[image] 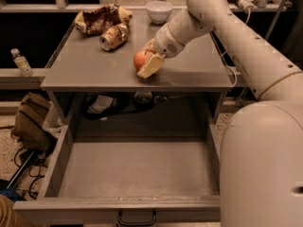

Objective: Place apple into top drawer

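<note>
Red-orange round apple (pixel 140 59) sits near the front edge of the flat grey bench (pixel 90 67) | two-finger gripper (pixel 146 60) reaches in from right-rear, cream fingers (pixel 152 66) clasped on either side of the apple | wide grey metal top drawer (pixel 137 169) open, bare, below and forward of apple | judged next: carry forward past bench edge, then lower.
</note>
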Available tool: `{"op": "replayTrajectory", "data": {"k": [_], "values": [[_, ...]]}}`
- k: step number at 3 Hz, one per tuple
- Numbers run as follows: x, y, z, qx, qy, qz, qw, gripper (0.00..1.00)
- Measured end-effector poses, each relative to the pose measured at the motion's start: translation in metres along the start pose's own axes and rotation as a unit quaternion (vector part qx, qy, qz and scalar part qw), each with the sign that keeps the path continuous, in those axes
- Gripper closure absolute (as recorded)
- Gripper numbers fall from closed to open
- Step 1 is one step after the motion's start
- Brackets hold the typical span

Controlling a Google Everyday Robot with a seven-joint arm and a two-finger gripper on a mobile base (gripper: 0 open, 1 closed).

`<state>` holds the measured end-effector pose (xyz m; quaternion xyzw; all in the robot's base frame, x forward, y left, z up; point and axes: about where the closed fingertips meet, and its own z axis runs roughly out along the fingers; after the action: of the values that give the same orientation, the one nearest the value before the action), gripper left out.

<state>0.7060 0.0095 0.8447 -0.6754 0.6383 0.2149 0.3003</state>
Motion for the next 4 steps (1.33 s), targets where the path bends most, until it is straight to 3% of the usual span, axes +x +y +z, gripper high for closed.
{"op": "replayTrajectory", "data": {"k": [1, 2, 4], "values": [[-0.006, 0.017, -0.002, -0.002, 0.007, -0.001, 1.0000, 1.00], [-0.004, 0.082, -0.008, -0.043, 0.004, 0.004, 0.9991, 1.00], [-0.016, 0.089, -0.006, -0.057, 0.013, -0.001, 0.9983, 1.00]]}}
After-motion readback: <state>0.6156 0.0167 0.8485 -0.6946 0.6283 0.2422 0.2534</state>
